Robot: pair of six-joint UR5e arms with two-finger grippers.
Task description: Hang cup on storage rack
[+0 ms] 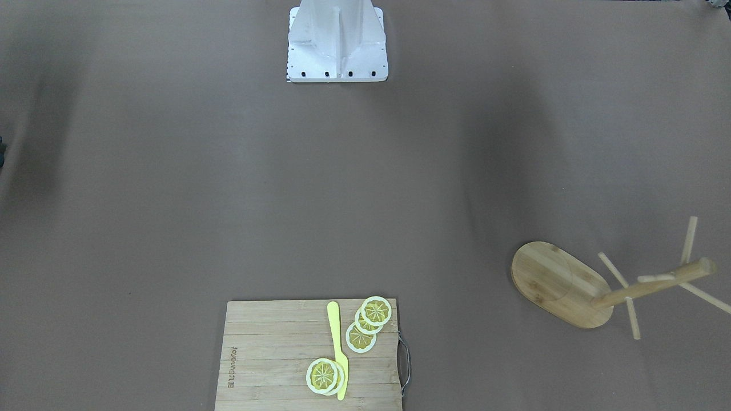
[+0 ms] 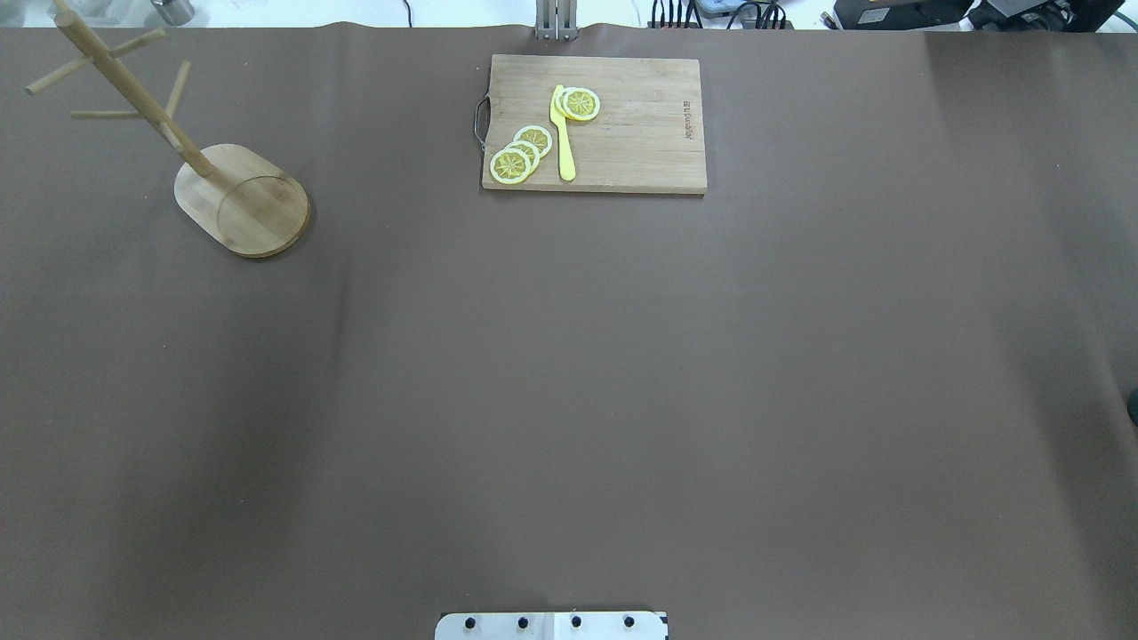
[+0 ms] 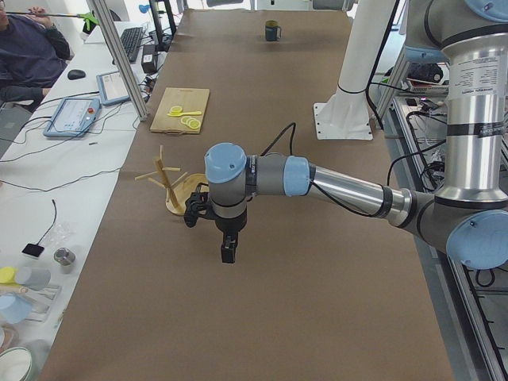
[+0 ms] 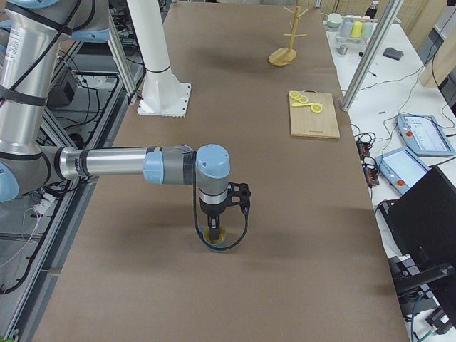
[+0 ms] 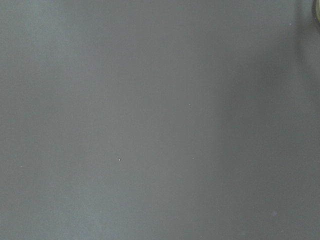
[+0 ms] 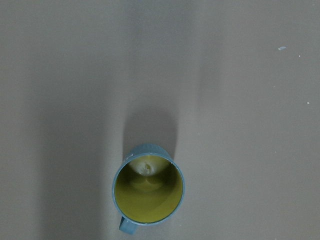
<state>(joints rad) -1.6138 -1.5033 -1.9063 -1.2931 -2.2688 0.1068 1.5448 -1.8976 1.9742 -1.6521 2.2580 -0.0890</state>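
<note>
The cup (image 6: pixel 148 190), blue-grey with a yellow inside, stands upright on the brown table, its handle toward the lower left of the right wrist view. In the exterior right view my right gripper (image 4: pixel 212 226) points down right over the cup (image 4: pixel 214 239); I cannot tell whether it is open or shut. The cup (image 3: pixel 272 30) stands at the table's far end in the exterior left view. The storage rack (image 2: pixel 253 209) stands upright at the other end. My left gripper (image 3: pixel 228 252) hangs above the table beside the rack (image 3: pixel 168 184), and I cannot tell its state. No fingers show in either wrist view.
A wooden cutting board (image 2: pixel 640 133) with lemon slices (image 2: pixel 520 156) and a yellow knife (image 2: pixel 563 133) lies at the far table edge, between cup and rack. The robot's white base (image 1: pixel 337 43) stands at the near edge. An operator (image 3: pixel 28 48) sits beside the table.
</note>
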